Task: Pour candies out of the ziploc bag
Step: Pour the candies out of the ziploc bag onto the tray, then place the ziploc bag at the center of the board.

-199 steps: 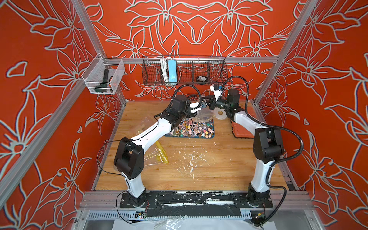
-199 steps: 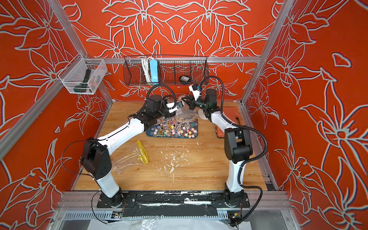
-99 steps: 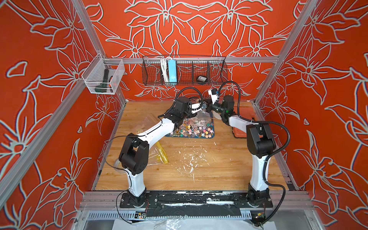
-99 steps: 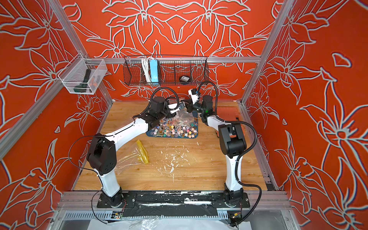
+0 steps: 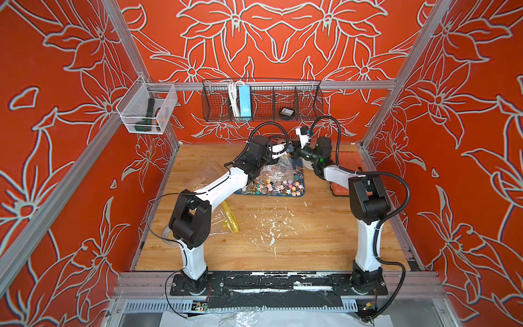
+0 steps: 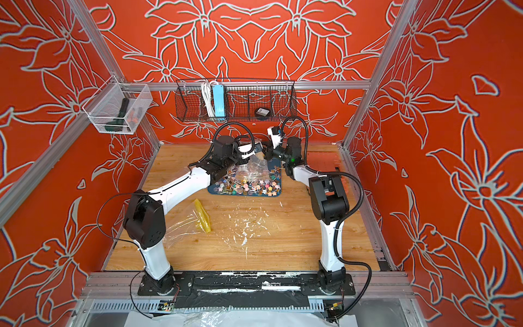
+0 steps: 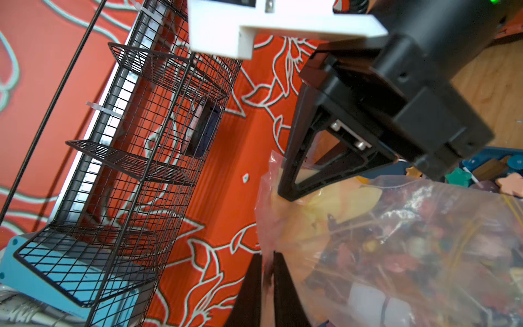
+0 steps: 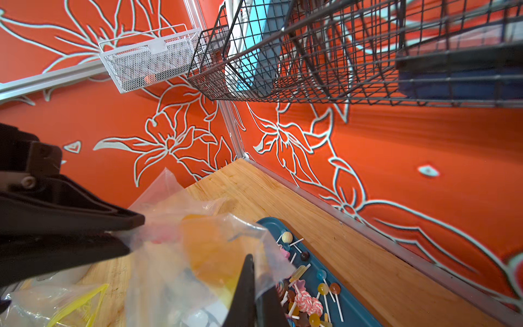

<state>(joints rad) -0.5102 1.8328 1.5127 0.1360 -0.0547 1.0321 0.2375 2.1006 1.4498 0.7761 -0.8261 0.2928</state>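
A clear ziploc bag (image 5: 278, 167) (image 6: 256, 167) hangs over a blue tray (image 5: 300, 166) (image 6: 279, 176), held up between my two grippers. Its lower part rests among the candies (image 5: 271, 186) (image 6: 249, 185), small coloured lollipops on white sticks piled on the tray. More candies show blurred through the film (image 7: 396, 249). My left gripper (image 5: 285, 150) (image 7: 266, 260) is shut on one upper corner of the bag, with film pinched in the thin slit between its jaws. My right gripper (image 5: 294, 152) (image 8: 253, 271) is shut on the other corner. In the right wrist view, candies (image 8: 307, 300) lie on the tray beside the bag (image 8: 198, 249).
An empty bag with a yellow zip (image 5: 230, 218) lies by the left arm, and another clear bag (image 5: 203, 177) at the left. White scraps (image 5: 271, 229) dot the wood. An orange object (image 5: 339, 189) sits behind the right arm. A wire basket (image 5: 261, 102) hangs just above the grippers.
Both arms have shifted inward and the two grippers have come closer together over the tray, the bag still held between them.
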